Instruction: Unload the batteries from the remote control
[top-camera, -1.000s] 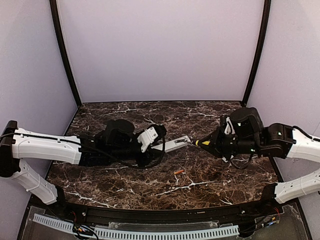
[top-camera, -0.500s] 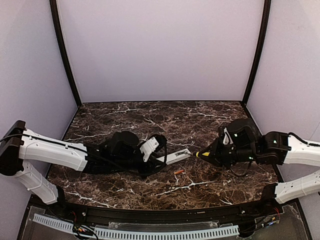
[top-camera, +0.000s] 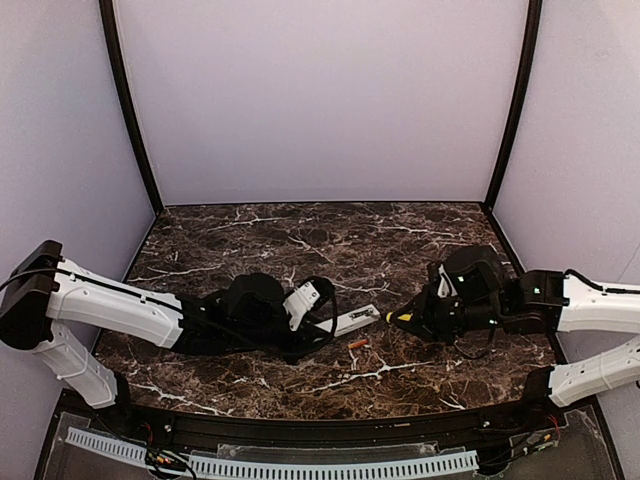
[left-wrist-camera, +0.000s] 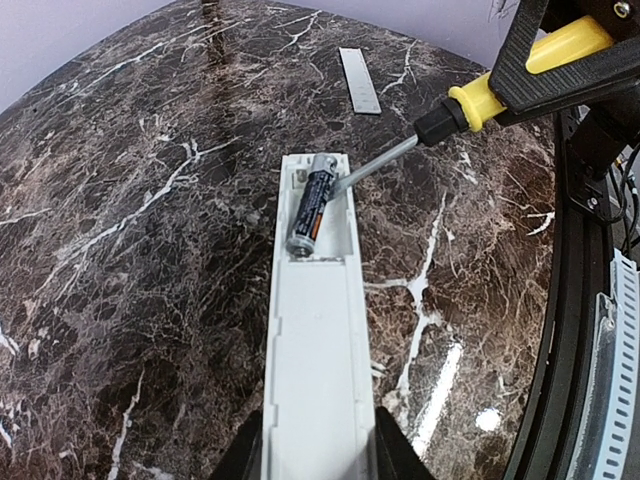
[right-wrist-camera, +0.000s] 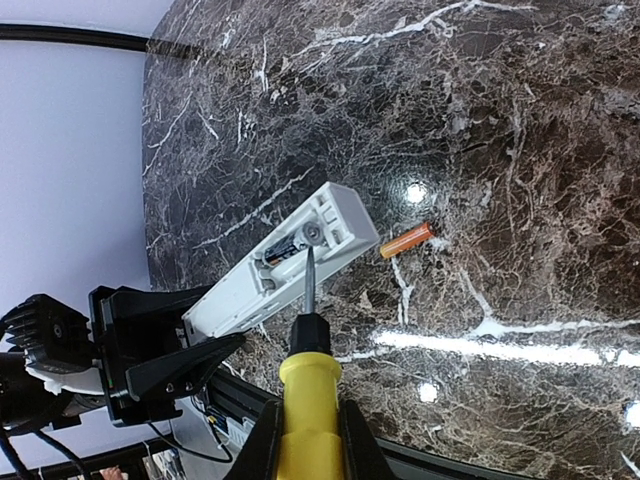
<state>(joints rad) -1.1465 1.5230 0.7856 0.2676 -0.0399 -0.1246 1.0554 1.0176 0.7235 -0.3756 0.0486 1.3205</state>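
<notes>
Left wrist view: the left gripper (left-wrist-camera: 318, 452) is clamped on the near end of the remote control (left-wrist-camera: 318, 330), holding it steady with its open bay upward so one of the batteries (left-wrist-camera: 311, 205) lies exposed. The right gripper (right-wrist-camera: 306, 440) is closed tight on the yellow handle of a screwdriver (left-wrist-camera: 478, 102), whose tip meets that cell's far end, apparently to lever it out. Another orange battery (right-wrist-camera: 407, 240) lies loose on the marble table (left-wrist-camera: 120, 220) just beside the remote; the white cover strip (left-wrist-camera: 360, 80) rests farther off.
</notes>
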